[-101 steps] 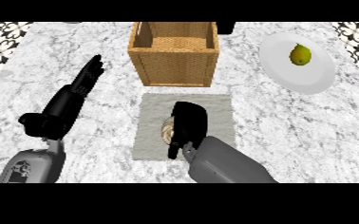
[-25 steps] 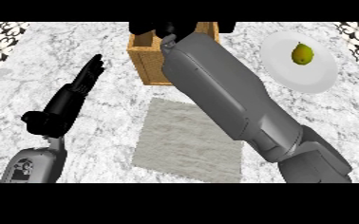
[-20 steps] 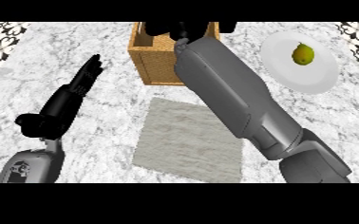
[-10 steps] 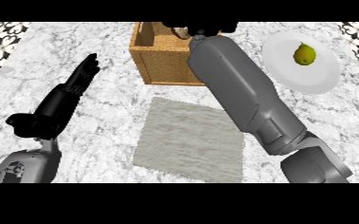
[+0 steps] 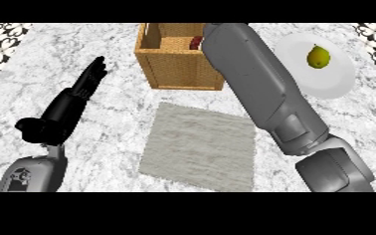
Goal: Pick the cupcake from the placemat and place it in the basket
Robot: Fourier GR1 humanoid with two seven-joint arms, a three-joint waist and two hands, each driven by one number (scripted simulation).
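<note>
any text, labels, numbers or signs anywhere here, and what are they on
None to read.
The basket, placemat, plate, pear and counter bear no words, numbers, brands or labels.
The black-and-white pattern at the counter's far corners looks like ornament, not lettering.

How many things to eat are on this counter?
2: a pear on the white plate at right; what looks like the cupcake inside the basket, half hidden by the right forearm.
</note>
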